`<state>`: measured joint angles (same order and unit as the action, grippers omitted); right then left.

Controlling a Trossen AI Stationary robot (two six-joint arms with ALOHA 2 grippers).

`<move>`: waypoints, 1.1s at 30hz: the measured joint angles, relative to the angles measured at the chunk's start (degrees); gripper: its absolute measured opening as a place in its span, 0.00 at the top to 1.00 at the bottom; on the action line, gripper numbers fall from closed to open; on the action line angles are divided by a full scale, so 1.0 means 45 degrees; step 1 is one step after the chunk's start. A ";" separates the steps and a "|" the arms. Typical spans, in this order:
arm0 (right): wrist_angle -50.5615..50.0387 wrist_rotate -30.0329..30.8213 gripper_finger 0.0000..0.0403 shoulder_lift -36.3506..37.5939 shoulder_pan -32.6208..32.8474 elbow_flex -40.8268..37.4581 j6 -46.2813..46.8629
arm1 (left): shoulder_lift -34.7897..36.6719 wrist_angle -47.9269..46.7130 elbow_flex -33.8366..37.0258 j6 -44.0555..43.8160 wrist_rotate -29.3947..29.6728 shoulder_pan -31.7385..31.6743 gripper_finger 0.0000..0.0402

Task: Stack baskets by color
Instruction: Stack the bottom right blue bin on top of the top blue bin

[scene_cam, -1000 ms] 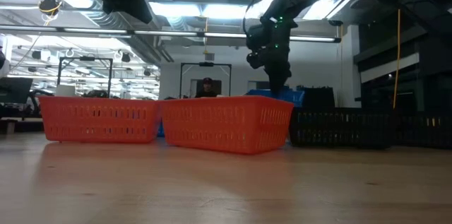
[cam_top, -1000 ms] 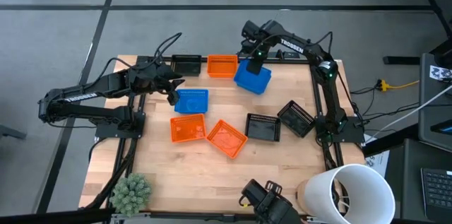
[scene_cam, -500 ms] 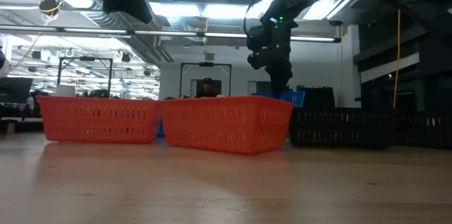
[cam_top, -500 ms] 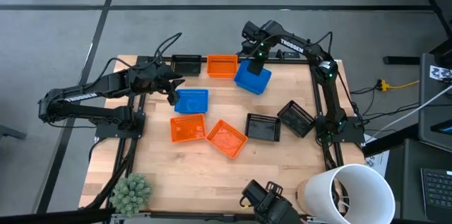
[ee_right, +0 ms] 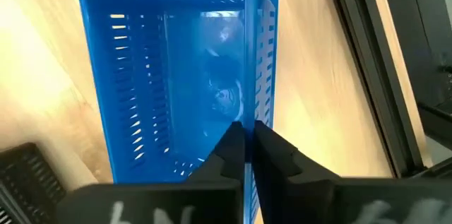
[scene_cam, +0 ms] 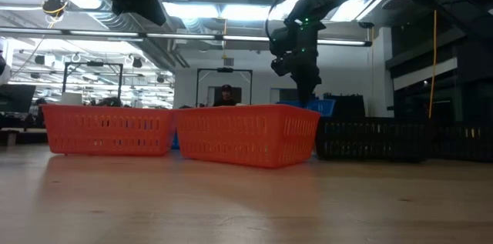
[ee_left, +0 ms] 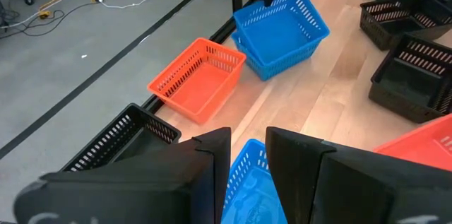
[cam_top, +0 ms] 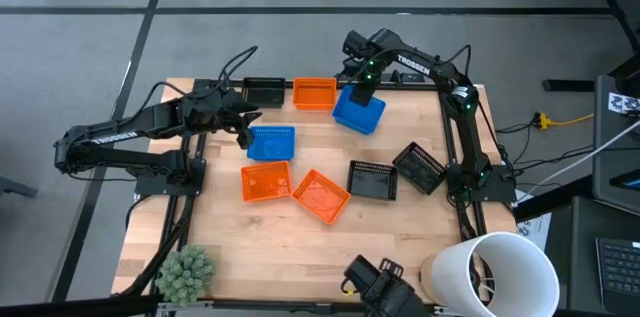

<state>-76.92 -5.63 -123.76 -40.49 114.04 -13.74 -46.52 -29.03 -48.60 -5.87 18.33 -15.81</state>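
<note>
Baskets: three orange, three black; right pincer (ee_right: pixel 246 136) clamps nested blue baskets (cam_top: pixel 358 109); left's apart.

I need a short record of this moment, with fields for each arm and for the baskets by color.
right gripper: shut on the wall of a blue basket at the table's far edge
left gripper: jaws apart, over another blue basket, holding nothing
orange baskets: one at far edge, two near the middle
black baskets: one at far edge, two on the right
</note>
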 joint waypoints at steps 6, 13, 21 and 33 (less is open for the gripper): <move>-0.0276 -0.0031 0.99 0.0000 0.0000 0.0097 -0.0032 | 0.0000 -0.0002 0.0000 0.0000 0.0000 -0.0005 0.79; -0.0362 -0.0726 1.00 0.0000 -0.0046 0.0097 -0.0092 | 0.0000 -0.0002 0.0000 0.0000 0.0000 0.0000 0.79; -0.0489 -0.2097 1.00 0.0000 -0.0291 0.0097 -0.0327 | 0.0000 -0.0007 0.0000 0.0000 -0.0001 -0.0001 0.79; 0.0044 -0.2356 0.90 0.0015 -0.0287 -0.1073 0.0009 | 0.0000 -0.0007 0.0000 0.0000 -0.0003 -0.0002 0.79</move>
<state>-76.72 -16.23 -123.70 -41.78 109.21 -13.70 -46.52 -29.06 -48.60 -5.87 18.31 -15.82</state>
